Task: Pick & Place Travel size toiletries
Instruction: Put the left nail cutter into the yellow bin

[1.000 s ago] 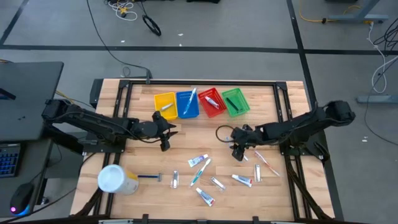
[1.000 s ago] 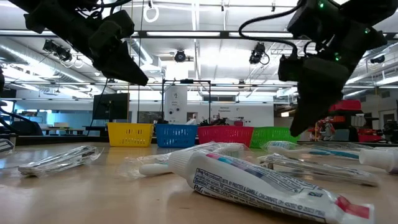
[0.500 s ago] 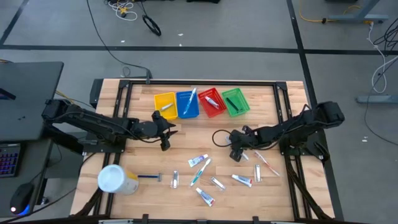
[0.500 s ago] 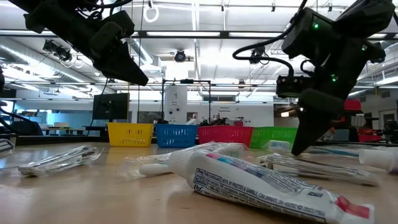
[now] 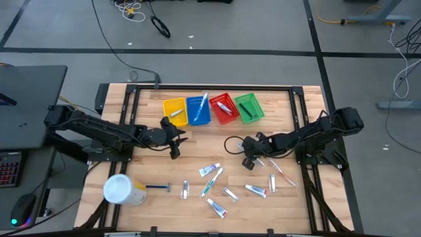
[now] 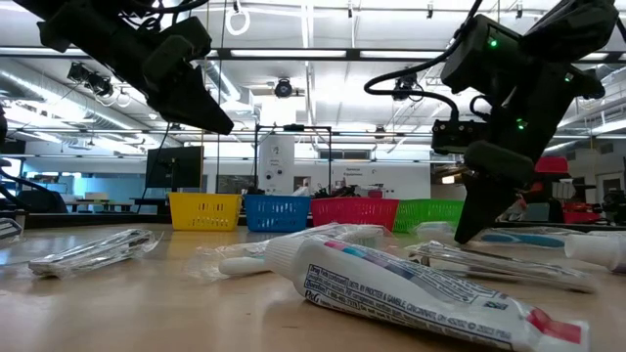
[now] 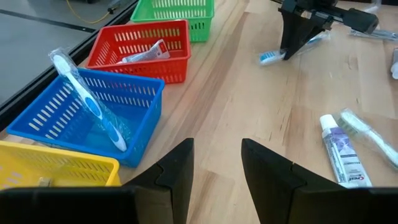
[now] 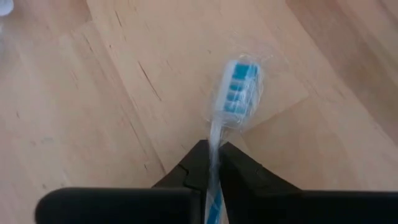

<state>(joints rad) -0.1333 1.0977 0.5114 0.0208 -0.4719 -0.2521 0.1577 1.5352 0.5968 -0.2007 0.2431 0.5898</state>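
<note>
You can read only one marking. The white toothpaste tube (image 7: 339, 151), lying near the middle of the worktop (image 7: 249, 93), carries a brand word towards its flat end that appears to read "Crest". The large tube (image 6: 411, 293) nearest the low camera bears blue and red print with lines of small lettering, which you cannot read. No other text, number or sign is legible.

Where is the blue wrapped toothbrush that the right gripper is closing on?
In the high view, the toothbrush lies on the table's right half, pinched by the right gripper, below the green basket.
</note>
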